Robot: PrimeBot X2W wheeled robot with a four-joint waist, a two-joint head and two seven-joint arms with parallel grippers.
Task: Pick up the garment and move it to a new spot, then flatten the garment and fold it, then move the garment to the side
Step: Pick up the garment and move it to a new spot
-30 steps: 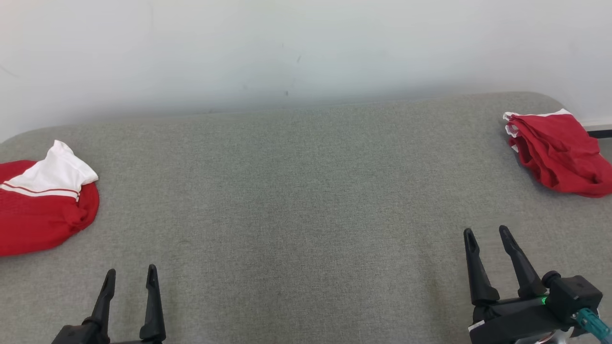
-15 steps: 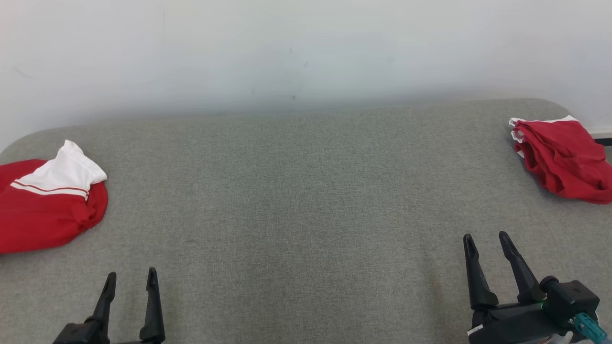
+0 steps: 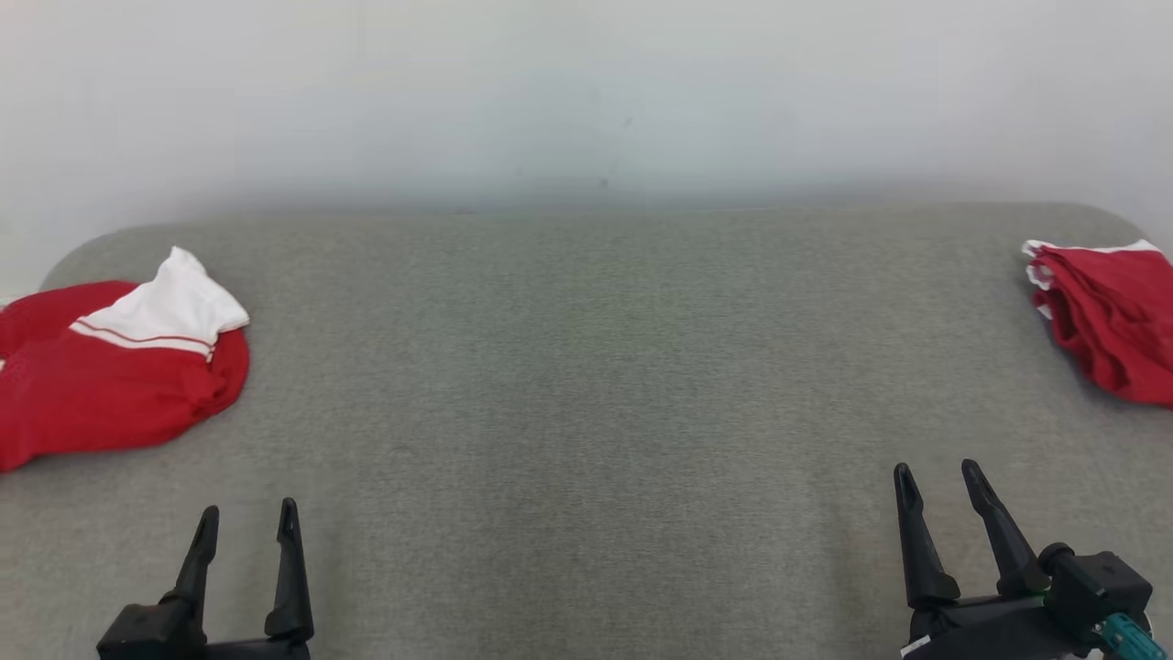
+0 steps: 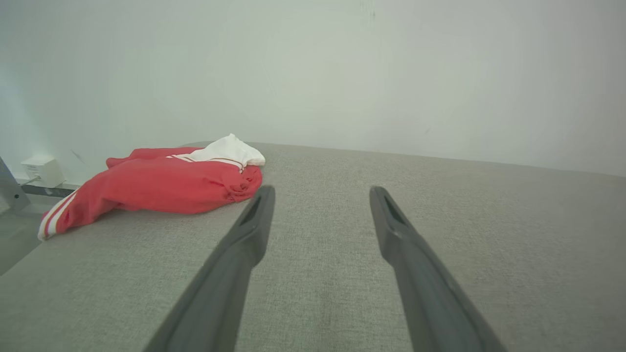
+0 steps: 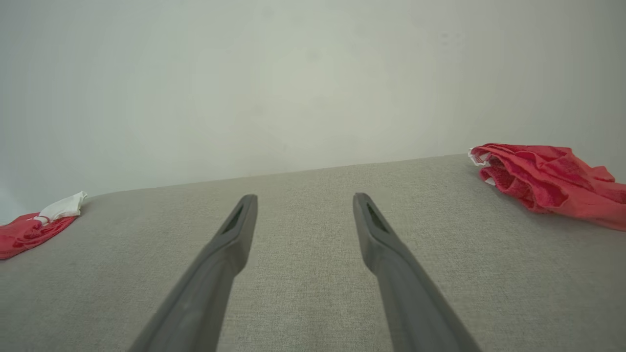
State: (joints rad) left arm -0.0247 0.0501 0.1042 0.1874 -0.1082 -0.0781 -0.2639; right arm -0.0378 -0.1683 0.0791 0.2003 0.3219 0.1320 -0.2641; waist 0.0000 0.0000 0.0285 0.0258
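A crumpled red garment with a white panel (image 3: pixel 110 367) lies at the left end of the grey surface, also seen in the left wrist view (image 4: pixel 161 183) and far left in the right wrist view (image 5: pixel 34 225). A second red garment (image 3: pixel 1113 325) is bunched at the right end (image 5: pixel 547 181). My left gripper (image 3: pixel 249 521) stands open at the lower left, below and right of the left garment, holding nothing. My right gripper (image 3: pixel 939 478) stands open at the lower right, below the right garment, with nothing between its fingers.
The grey fabric-covered surface (image 3: pixel 586 367) has rounded far corners and backs onto a pale wall (image 3: pixel 586 92). A small white box (image 4: pixel 41 170) sits by the wall beyond the surface's left end. Bare fabric spans the middle between both garments.
The whole head view has shifted, so the camera turned left: both garments slid rightward in the picture. Both grippers stay open near the bottom edge.
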